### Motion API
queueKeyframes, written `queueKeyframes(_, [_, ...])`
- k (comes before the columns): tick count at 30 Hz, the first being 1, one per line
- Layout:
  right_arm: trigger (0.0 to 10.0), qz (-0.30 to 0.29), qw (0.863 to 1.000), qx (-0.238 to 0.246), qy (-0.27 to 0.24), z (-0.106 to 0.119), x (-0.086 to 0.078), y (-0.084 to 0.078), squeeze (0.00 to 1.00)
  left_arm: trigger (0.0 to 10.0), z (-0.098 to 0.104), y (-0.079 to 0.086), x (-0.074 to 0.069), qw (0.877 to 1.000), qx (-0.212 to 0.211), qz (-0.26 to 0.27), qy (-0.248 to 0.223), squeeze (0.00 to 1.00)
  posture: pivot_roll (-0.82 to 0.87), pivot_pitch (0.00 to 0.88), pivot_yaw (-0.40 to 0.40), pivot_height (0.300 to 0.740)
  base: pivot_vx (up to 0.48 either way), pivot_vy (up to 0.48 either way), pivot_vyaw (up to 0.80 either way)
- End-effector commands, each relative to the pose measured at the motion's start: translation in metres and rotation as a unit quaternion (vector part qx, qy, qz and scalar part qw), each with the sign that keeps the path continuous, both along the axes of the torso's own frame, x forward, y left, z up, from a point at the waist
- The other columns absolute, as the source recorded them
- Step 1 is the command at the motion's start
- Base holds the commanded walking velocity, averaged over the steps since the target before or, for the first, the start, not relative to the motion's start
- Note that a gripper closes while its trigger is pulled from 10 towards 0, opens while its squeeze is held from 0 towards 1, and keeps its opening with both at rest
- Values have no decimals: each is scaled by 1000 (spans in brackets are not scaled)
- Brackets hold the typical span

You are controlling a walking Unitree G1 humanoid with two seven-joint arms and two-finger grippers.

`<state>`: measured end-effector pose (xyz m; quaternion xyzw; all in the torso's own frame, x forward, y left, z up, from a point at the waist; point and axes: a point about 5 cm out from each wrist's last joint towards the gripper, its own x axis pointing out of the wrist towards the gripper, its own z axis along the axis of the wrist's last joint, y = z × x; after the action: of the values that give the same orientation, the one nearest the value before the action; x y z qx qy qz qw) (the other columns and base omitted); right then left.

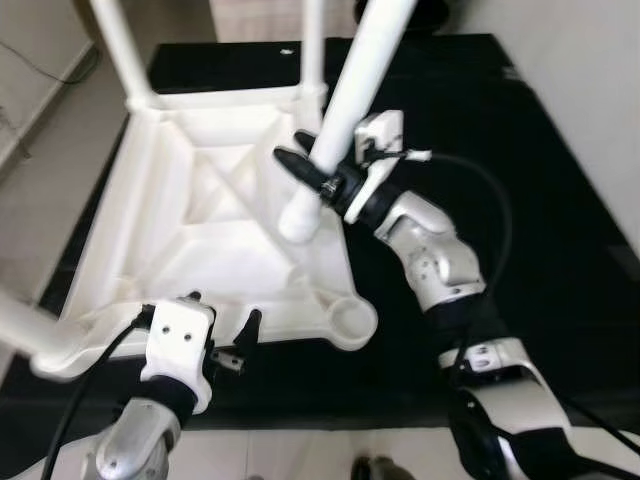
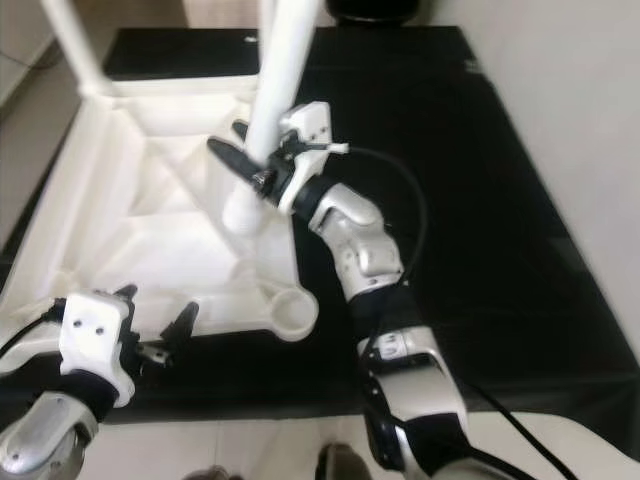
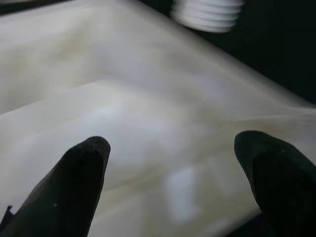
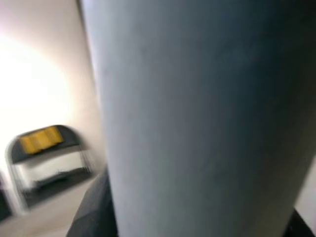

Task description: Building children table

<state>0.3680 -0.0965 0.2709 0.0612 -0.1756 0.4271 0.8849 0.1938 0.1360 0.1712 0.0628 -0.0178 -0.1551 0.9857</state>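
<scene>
Progress looks to me well past the halfway mark. I see the white moulded plastic tabletop [image 1: 215, 215] lying upside down on the black-covered worktable, ribbed underside facing up. Three white tubular plastic legs already stand in corner sockets: one at the far left corner [image 1: 122, 45], one at the far right corner [image 1: 313, 40], and one at the near left corner [image 1: 25, 330], leaning out toward the camera.

That leaves the fourth white leg [image 1: 345, 110], which I have in my right gripper [image 1: 318, 172]. Its jaws are closed around the tube partway up, and the right wrist view shows the pale tube close up against the camera. I hold the leg at a tilt, its threaded lower end hanging by the right edge of the tabletop, not over any socket.

The empty round socket [image 1: 350, 322] sits at the near right corner, still unfilled, some way from the leg's tip.

My left gripper [image 1: 222, 325] hangs at the near edge of the tabletop, jaws spread wide with the white edge between them, gripping nothing that I can see.

By my judgement, what remains is bringing the leg over that socket, standing it upright, seating and twisting it in, then turning the table onto its feet.
</scene>
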Motion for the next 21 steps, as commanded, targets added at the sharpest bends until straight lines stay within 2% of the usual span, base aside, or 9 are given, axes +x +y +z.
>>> queueKeyframes(1, [10000, 26, 1000, -8, -8, 2, -5, 13, 0, 10000, -6, 1, -4, 1000, 22, -2, 14, 0, 76, 170, -13, 740, 0, -480, 0])
queueKeyframes(3, [10000, 40, 999, -11, -9, 1, -7, 12, 0, 10000, -6, -1, -4, 1000, 22, -7, 17, 0, 75, 172, -15, 740, 0, -442, 0])
queueKeyframes(5, [10000, 54, 998, -18, -10, 0, -8, 10, 0, 10000, -7, -4, -6, 999, 17, -16, 23, 0, 74, 175, -15, 740, 0, 0, 0])
queueKeyframes(6, [10000, 75, 996, -36, -14, -2, -11, 6, 0, 10000, -8, -9, -10, 999, 1, -38, 39, 0, 74, 178, -14, 740, 0, 0, 0])
queueKeyframes(9, [10000, 85, 995, -47, -14, -2, -12, 0, 0, 10000, -9, -11, -16, 997, -7, -50, 54, 0, 74, 183, -13, 740, 0, 0, 0])
queueKeyframes(16, [10000, 100, 993, -62, -9, -6, -14, -2, 0, 10000, -12, -9, -23, 996, -17, -41, 71, 0, 79, 189, -12, 740, 0, 0, 0])
queueKeyframes(21, [10000, 120, 991, -59, -3, -9, -18, -1, 0, 10000, -12, -12, -29, 995, -24, -60, 82, 0, 84, 189, -11, 740, 0, 0, 0])
